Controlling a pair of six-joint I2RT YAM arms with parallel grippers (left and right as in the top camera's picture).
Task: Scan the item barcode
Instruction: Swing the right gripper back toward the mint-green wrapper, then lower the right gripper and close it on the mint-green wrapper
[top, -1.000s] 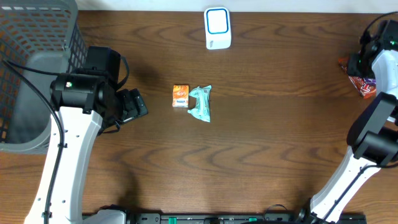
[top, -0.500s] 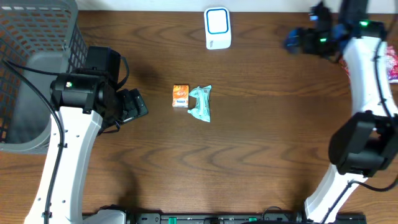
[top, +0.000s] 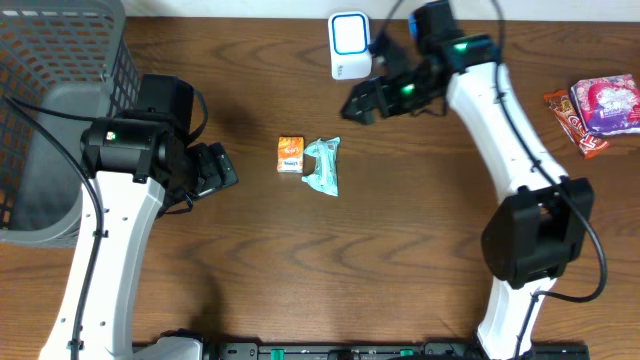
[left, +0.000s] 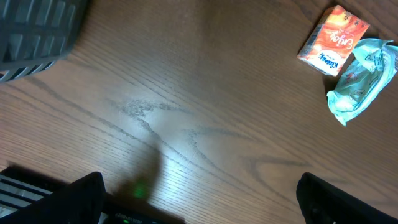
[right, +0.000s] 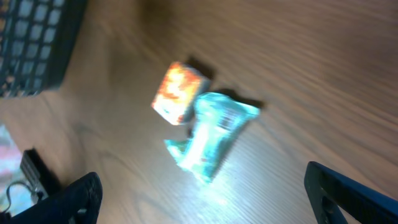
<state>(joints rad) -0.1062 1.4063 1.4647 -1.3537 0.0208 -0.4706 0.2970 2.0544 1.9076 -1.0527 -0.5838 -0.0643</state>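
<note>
- Teal packet (top: 323, 166) lies on the worktop (top: 400, 250), just beside the orange box (top: 290, 154).
- My right gripper (top: 356, 106) hangs released and empty near the scanner (top: 350, 45).
- My left gripper (top: 228, 172) is released and empty too.

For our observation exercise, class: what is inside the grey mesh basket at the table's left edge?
Inside the basket only a smooth grey inner surface shows; no item is visible. The left arm covers its right side, so that part is hidden.
</note>
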